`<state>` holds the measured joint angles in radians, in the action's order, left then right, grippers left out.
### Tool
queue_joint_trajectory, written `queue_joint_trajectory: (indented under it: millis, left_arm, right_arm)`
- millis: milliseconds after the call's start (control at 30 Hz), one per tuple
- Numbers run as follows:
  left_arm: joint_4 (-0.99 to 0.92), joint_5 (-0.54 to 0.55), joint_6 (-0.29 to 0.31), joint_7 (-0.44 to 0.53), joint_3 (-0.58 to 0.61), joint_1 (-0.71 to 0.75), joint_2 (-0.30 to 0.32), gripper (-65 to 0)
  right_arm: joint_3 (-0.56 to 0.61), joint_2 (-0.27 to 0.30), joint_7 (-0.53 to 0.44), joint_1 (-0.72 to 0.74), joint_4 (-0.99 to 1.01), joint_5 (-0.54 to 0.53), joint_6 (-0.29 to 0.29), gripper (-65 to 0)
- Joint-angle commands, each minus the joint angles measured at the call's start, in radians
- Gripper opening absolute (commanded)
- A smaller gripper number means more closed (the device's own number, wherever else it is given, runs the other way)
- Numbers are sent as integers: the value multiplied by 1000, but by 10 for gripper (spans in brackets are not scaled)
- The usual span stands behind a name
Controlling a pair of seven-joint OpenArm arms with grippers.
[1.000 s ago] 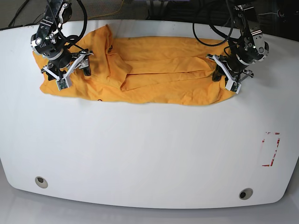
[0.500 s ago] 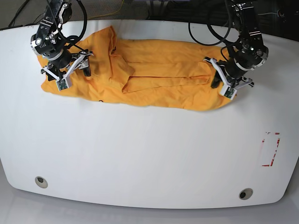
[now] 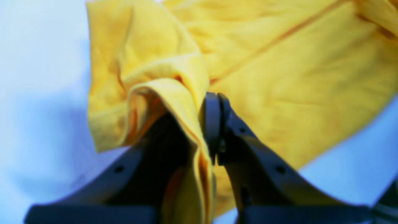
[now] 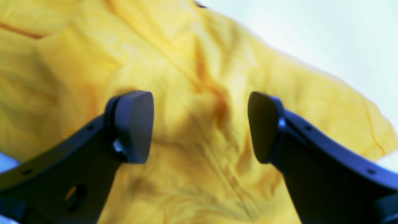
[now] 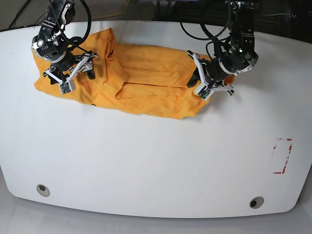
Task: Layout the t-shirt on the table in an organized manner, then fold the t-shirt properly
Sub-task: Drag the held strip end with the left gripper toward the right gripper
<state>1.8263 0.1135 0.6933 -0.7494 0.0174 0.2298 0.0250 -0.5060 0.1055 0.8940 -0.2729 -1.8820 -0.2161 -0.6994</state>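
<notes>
The orange-yellow t-shirt (image 5: 146,83) lies crumpled along the far side of the white table (image 5: 156,161). My left gripper (image 5: 201,85) is at the shirt's right end in the base view. In the left wrist view it (image 3: 209,107) is shut on a raised fold of the t-shirt (image 3: 295,77). My right gripper (image 5: 75,79) is over the shirt's left end. In the right wrist view it (image 4: 199,127) is open and empty, its fingers (image 4: 133,124) wide apart just above the wrinkled fabric (image 4: 192,77).
A red tape rectangle (image 5: 282,156) marks the table near its right edge. Two grey grommets (image 5: 43,190) (image 5: 256,202) sit near the front edge. Black cables hang behind both arms at the table's far edge.
My left gripper has dragged the shirt's right end leftward across the table, so the shirt now spans less width and is more bunched. The right arm has stayed in place.
</notes>
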Motion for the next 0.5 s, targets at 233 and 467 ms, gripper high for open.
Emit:
queue_joint_trajectory:
  millis: [233, 467]
  left_arm:
    - [23, 21, 5, 20, 88, -48, -49, -625]
    - [23, 18, 5, 20, 88, -77, -46, -625]
  right_arm:
    - [-7, 12, -22, 10, 22, -10, 1, -198]
    - [-90, 10, -57, 14, 40, -10, 1, -267]
